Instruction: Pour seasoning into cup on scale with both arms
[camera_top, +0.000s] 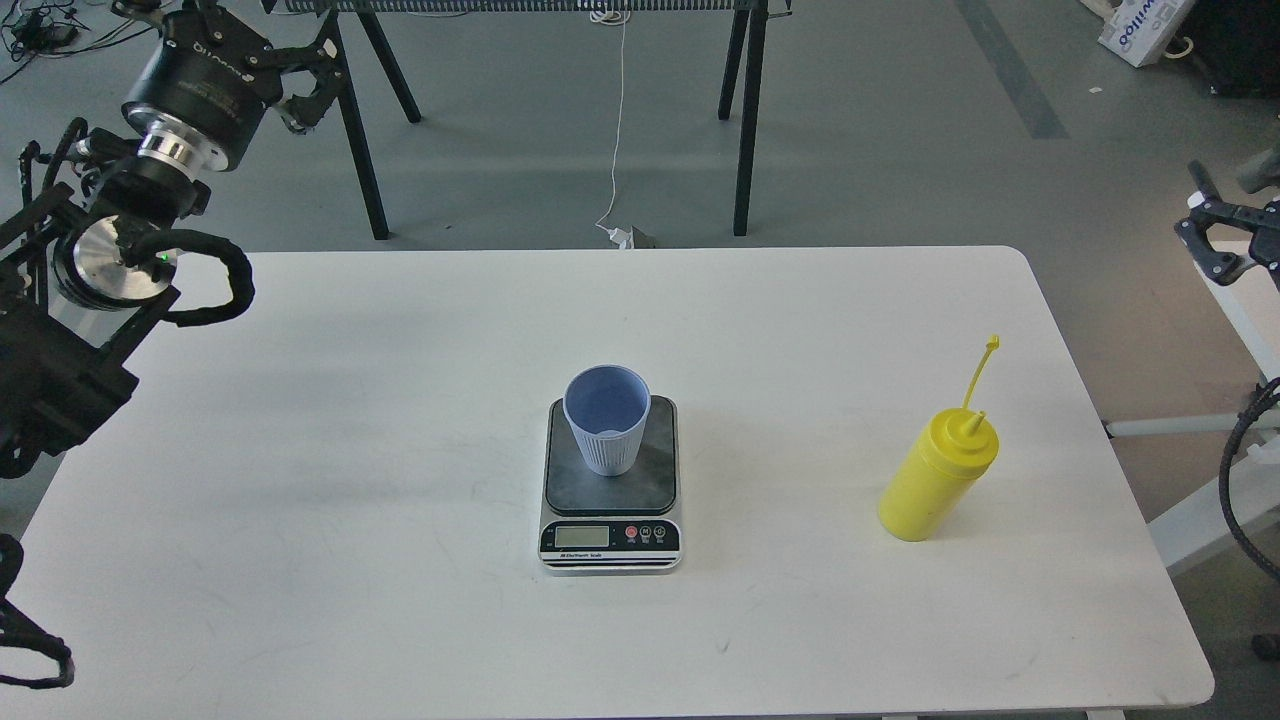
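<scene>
The light-blue ribbed cup (607, 432) stands upright on the dark plate of the scale (655, 482) at the middle of the white table (400, 400). The yellow seasoning bottle (936, 482) stands upright near the table's right side, its cap strap sticking up. Nothing holds it. My left gripper (322, 76) is open and empty, raised beyond the table's back left corner. My right gripper (1194, 216) is at the right edge of the view, off the table, far above and right of the bottle. It looks open, with part of it cut off.
Black trestle legs (745, 120) and a white cable (618, 120) are on the floor behind the table. A second white table (1240, 290) stands at the right. A cardboard box (1140, 25) lies at the top right.
</scene>
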